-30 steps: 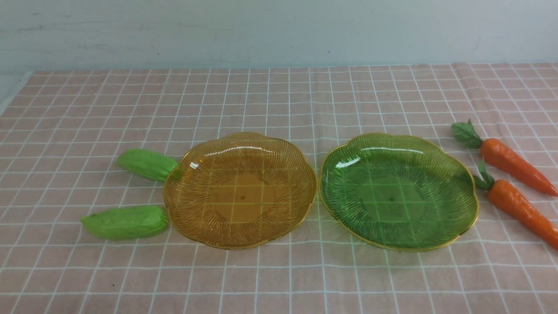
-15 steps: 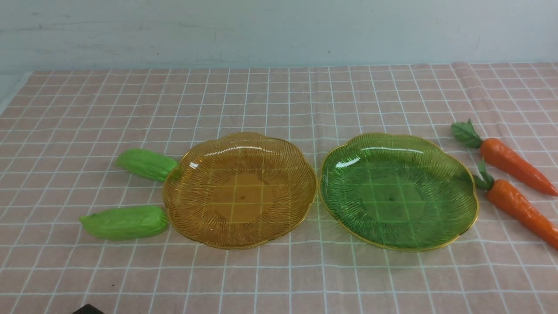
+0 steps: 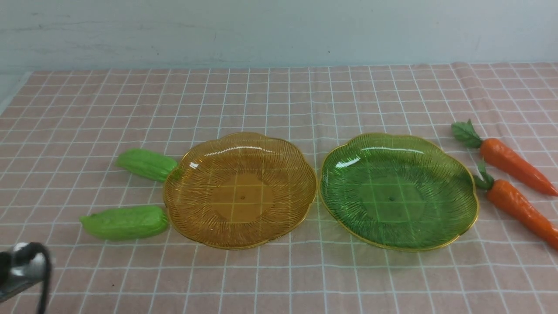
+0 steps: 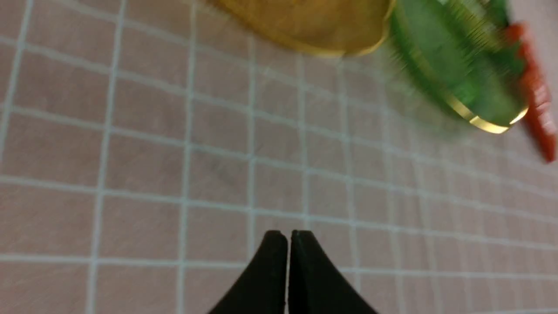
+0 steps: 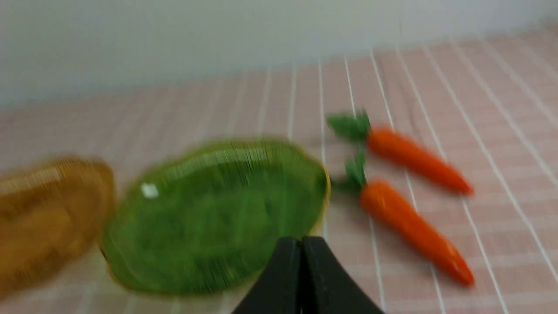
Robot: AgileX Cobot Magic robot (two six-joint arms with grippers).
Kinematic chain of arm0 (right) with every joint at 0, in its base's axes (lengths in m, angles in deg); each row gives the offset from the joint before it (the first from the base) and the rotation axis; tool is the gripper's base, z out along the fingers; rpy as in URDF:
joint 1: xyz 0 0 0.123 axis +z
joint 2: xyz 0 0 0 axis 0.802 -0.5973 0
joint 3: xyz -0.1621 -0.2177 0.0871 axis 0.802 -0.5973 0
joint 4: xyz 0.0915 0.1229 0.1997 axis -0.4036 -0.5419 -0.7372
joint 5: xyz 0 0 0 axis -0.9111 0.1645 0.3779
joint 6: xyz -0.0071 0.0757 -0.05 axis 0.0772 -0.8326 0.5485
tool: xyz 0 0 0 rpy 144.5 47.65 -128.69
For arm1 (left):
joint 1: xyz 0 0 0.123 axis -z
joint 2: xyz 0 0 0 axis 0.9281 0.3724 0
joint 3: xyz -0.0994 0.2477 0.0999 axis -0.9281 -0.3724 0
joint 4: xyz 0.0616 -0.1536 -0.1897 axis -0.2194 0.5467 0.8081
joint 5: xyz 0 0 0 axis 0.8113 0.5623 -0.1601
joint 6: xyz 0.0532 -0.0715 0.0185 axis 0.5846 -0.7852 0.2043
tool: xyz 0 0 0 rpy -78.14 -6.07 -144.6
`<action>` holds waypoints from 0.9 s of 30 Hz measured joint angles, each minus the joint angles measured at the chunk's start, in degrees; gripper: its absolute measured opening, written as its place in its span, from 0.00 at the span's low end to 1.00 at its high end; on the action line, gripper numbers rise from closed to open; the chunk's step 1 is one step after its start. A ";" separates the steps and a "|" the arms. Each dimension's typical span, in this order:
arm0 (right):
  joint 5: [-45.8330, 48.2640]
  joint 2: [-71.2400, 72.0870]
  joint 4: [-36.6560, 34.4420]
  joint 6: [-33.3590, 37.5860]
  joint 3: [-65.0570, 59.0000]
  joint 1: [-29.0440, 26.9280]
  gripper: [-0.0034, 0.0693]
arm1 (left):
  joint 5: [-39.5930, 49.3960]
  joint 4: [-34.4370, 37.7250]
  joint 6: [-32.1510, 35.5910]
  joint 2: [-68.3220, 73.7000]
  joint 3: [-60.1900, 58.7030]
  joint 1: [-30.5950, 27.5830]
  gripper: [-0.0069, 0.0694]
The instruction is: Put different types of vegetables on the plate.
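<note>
Green gourds (image 3: 125,222) | forward of left claw (image 4: 287,235), apart | left claw clenched, nothing between its tips

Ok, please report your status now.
Both hands shut, empty. Gourds beside amber plate, carrots by green plate. No obstruction seen.

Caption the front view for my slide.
Two green gourds left of the amber plate, two carrots right of the green plate, nothing plated yet.
</note>
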 joint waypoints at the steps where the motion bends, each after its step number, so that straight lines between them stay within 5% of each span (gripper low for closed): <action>1: 1.71 -4.68 0.97 -0.94 1.15 0.00 0.03 | 1.47 -2.28 0.24 3.27 0.74 0.00 0.09; 13: 9.69 -46.43 5.26 1.16 21.63 0.00 0.13 | 6.08 -11.51 5.61 20.17 7.15 0.00 0.09; 19: 16.29 -59.77 8.39 1.81 32.48 0.00 0.31 | 6.08 -11.91 6.35 20.23 7.15 0.00 0.11; 27: 17.22 -69.31 13.04 4.35 41.73 0.00 0.69 | 6.08 -11.91 6.35 20.23 7.15 0.00 0.13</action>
